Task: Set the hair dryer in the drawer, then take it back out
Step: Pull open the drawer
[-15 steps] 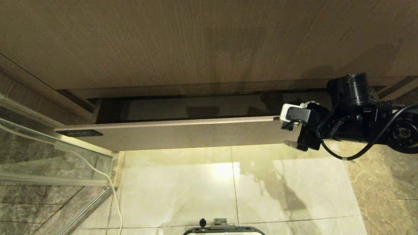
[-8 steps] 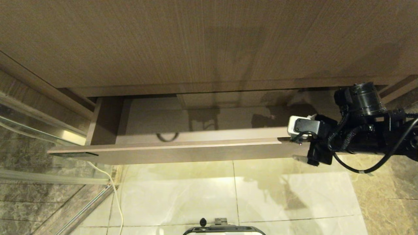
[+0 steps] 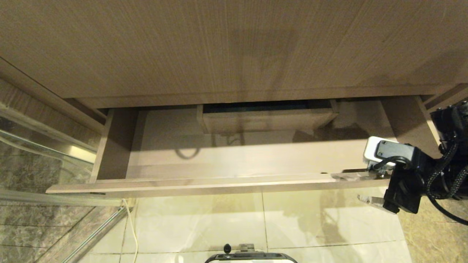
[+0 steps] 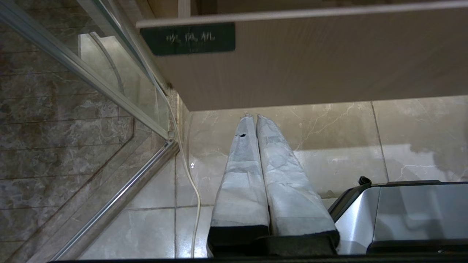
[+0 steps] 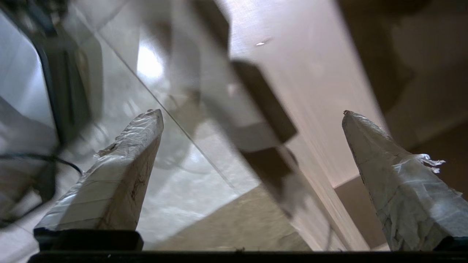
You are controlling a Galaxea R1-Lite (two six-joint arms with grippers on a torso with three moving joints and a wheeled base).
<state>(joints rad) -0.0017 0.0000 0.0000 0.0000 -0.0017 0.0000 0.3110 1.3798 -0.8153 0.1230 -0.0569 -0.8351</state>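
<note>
— Tool on the right: how does it stand?

— The right tool (image 3: 347, 187) is at the right edge of the head view, a little below the middle. Its jaws are spread wide. One taped finger (image 3: 353, 176) lies along the top edge of the drawer front and the other hangs below it over the floor, so the front's right end sits between them. In the right wrist view the fingers (image 5: 120, 171) are far apart and the blurred panel runs between them. I can't tell whether either one presses on it.

— And the left tool?

— The left tool (image 4: 253, 117) shows only in its own view, at lower centre. Its two wrapped fingers are pressed together with nothing between them, and they point at the pale floor just under the drawer front.

— Where is the drawer?

— The drawer (image 3: 204, 185) stands pulled out across the middle of the head view, under the tall wood-grain panel (image 3: 234, 47). A box-shaped cut-out (image 3: 267, 122) sits at the back of it, upper centre. The black plate (image 4: 187, 38) is at the front's left end.

— The hair dryer?

— I can't find it in any view.

— What is around the drawer?

— The marble floor (image 3: 204, 223) fills the lower half. A white cable (image 3: 129, 226) trails down at lower left beside a glass partition (image 3: 36, 153). The robot's base (image 3: 250, 257) peeks in at bottom centre.
</note>
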